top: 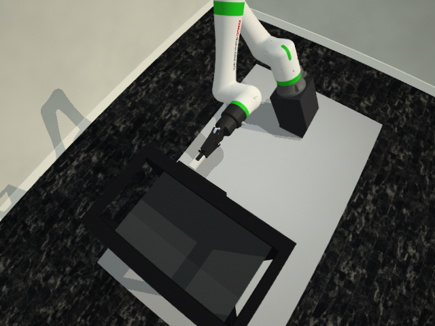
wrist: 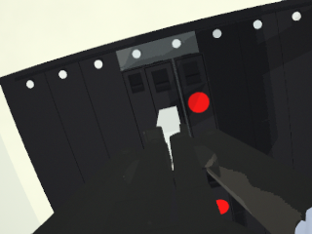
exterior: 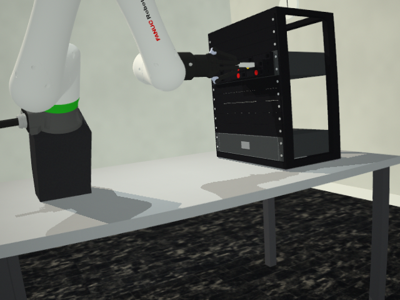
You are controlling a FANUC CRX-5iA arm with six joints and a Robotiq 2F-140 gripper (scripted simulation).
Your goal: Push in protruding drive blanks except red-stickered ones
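The black rack (exterior: 274, 87) stands on the grey table, its front facing my arm; from above it shows as a dark frame (top: 189, 231). In front of its upper drive row is a white piece held in my gripper; it also shows from above (top: 194, 164) and in the wrist view (wrist: 168, 120). My gripper (exterior: 236, 65) (top: 200, 155) is shut on this piece, its tips at the outer end. Two red stickers (exterior: 238, 75) (exterior: 255, 72) mark drives just below and beside it; one shows right of the piece in the wrist view (wrist: 198, 101). A yellow dot (exterior: 247, 67) sits under the piece.
The arm's black base block (exterior: 59, 155) stands at the table's left end. A grey panel (exterior: 249, 145) fills the rack's bottom slot. The rack stands near the table's far right end, close to its edges. A wall lies behind the table.
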